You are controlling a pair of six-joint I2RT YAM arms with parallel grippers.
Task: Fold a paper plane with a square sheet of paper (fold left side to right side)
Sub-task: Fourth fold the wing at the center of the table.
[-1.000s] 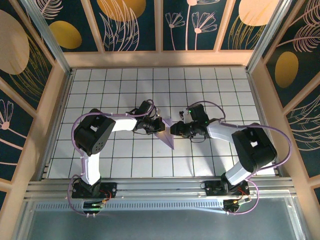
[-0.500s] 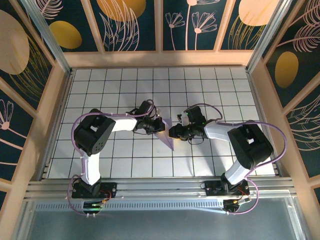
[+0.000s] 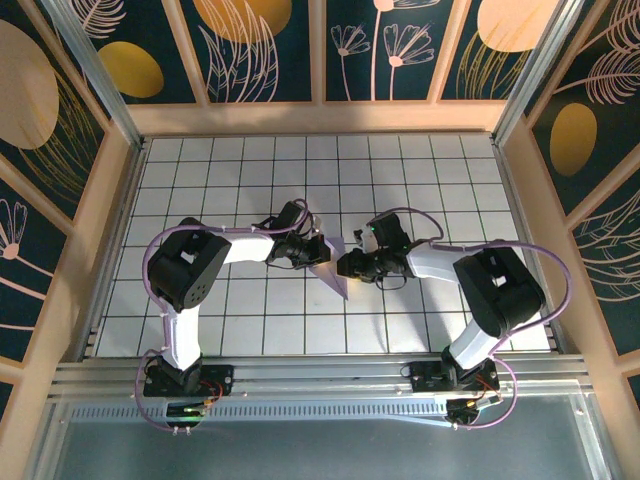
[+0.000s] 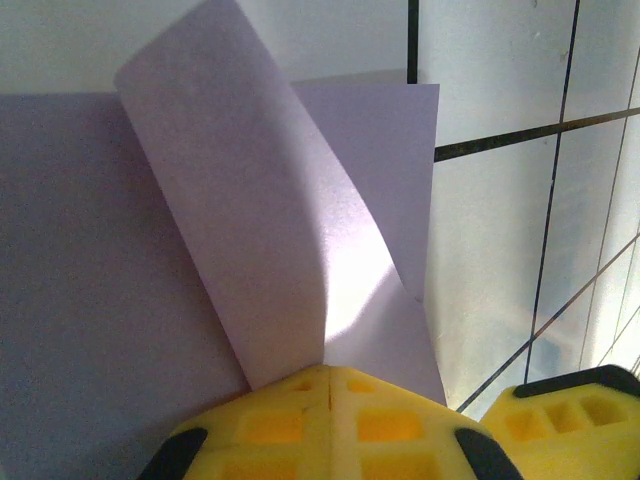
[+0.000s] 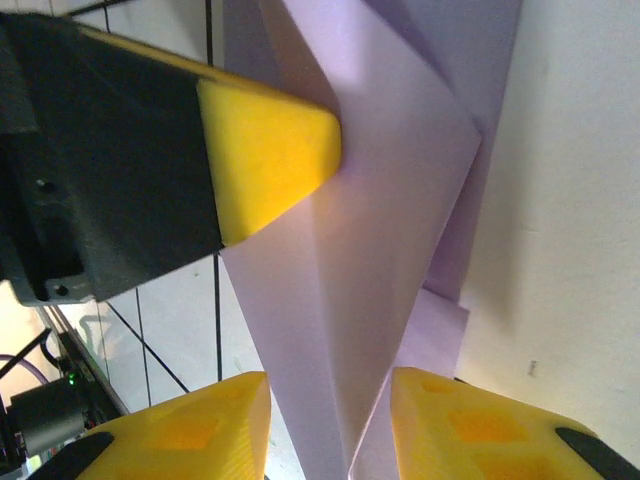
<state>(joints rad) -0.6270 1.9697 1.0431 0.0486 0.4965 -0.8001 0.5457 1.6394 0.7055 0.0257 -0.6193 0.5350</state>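
Note:
The pale lavender sheet of paper [image 3: 338, 280] lies at mid-table, folded into a narrow shape whose point faces the near edge. My left gripper [image 3: 318, 250] is shut on its left side. In the left wrist view the yellow pads [image 4: 400, 425] meet at the gripper [image 4: 328, 378], pinching a flap of paper [image 4: 250, 220] that curls upward. My right gripper [image 3: 346, 264] is on the paper's right side. In the right wrist view it [image 5: 330, 410] stands open, and the paper's creased point [image 5: 390, 180] runs down between its fingers [image 5: 200, 430].
The white tiled tabletop [image 3: 240, 180] stretches free on all sides of the arms. Wooden walls [image 3: 95, 250] and metal rails [image 3: 300, 375] bound it. The left gripper's yellow fingertip [image 5: 265, 150] presses on the paper close to my right fingers.
The right gripper has come down a little, closer to the paper. The left gripper keeps its hold in place.

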